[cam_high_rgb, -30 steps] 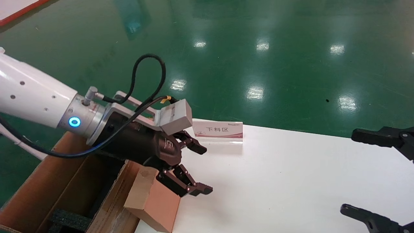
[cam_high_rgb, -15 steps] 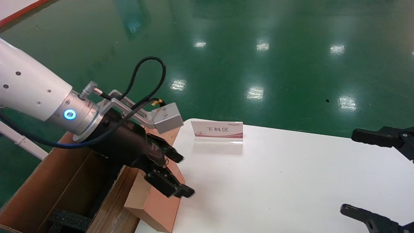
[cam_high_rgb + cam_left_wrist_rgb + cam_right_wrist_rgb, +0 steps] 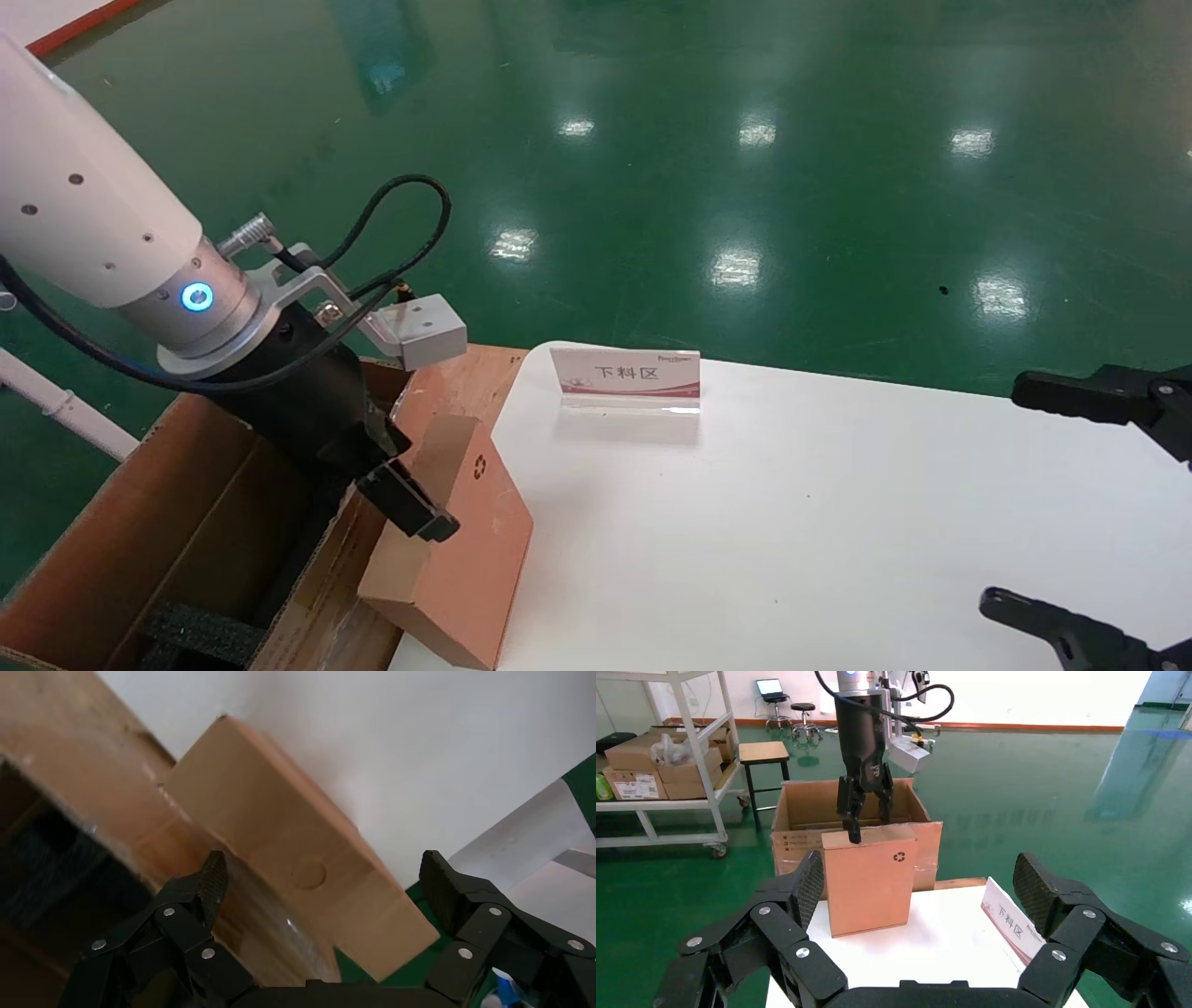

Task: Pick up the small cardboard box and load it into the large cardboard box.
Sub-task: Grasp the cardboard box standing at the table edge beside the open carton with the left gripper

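The small cardboard box [image 3: 461,559] stands on edge at the table's left edge, leaning against the large cardboard box [image 3: 186,522]; its recycling symbol faces the table. My left gripper [image 3: 396,475] points down over the small box's top edge, open. In the left wrist view its fingertips [image 3: 213,871] stand wide apart with the small box [image 3: 281,839] between them, untouched. The right wrist view shows the left gripper [image 3: 866,815] astride the top of the small box [image 3: 866,874], with the large box [image 3: 807,811] behind. My right gripper [image 3: 1010,494] waits open at the table's right.
A sign card [image 3: 629,373] stands at the far edge of the white table [image 3: 792,522]. Black foam [image 3: 200,634] lies inside the large box. Beyond it, on the green floor, are a stool [image 3: 765,752] and a shelf [image 3: 659,762] holding cartons.
My left gripper has swung back left from over the table and turned downward, ending above the small box's top edge. The box and the right arm have not moved.
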`<state>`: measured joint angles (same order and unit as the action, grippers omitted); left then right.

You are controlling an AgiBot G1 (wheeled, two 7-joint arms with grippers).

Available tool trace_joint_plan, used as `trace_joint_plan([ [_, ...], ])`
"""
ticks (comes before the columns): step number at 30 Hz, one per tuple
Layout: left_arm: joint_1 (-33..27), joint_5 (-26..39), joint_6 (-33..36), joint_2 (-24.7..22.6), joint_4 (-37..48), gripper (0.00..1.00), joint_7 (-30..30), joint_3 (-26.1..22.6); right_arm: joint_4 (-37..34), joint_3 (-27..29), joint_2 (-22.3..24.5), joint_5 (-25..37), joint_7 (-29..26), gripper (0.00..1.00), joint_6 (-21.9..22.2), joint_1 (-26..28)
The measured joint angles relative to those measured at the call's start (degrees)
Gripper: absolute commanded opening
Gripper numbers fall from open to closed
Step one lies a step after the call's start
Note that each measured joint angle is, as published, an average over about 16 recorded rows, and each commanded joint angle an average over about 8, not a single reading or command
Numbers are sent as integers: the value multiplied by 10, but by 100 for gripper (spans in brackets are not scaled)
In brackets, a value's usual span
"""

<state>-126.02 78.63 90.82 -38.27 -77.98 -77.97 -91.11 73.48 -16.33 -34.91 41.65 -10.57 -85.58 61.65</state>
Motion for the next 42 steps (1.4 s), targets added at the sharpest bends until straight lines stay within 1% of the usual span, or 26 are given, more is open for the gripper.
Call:
trace_joint_plan([
  [7, -46, -21, -8, -22, 1, 100, -44, -94, 0, 0, 0, 0, 0, 100, 0, 0],
  [11, -58, -31, -16, -29, 1, 100, -60, -131, 0, 0, 0, 0, 0, 100, 0, 0],
  [14, -65, -37, -22, -31, 1, 100, -68, -148, 0, -1, 0, 0, 0, 100, 0, 0],
  [19, -73, -46, -34, -28, 2, 100, -73, -160, 0, -1, 0, -1, 0, 100, 0, 0],
  [26, -77, -56, -51, -19, 2, 100, -66, -162, 0, -1, 0, -1, 1, 100, 0, 0],
  [33, -61, -56, -73, -15, 3, 100, -58, -166, 0, -1, 1, -1, 1, 100, 1, 0],
  [42, -35, -35, -104, -15, 3, 100, -59, -178, 0, -2, 1, -1, 1, 100, 1, 0],
])
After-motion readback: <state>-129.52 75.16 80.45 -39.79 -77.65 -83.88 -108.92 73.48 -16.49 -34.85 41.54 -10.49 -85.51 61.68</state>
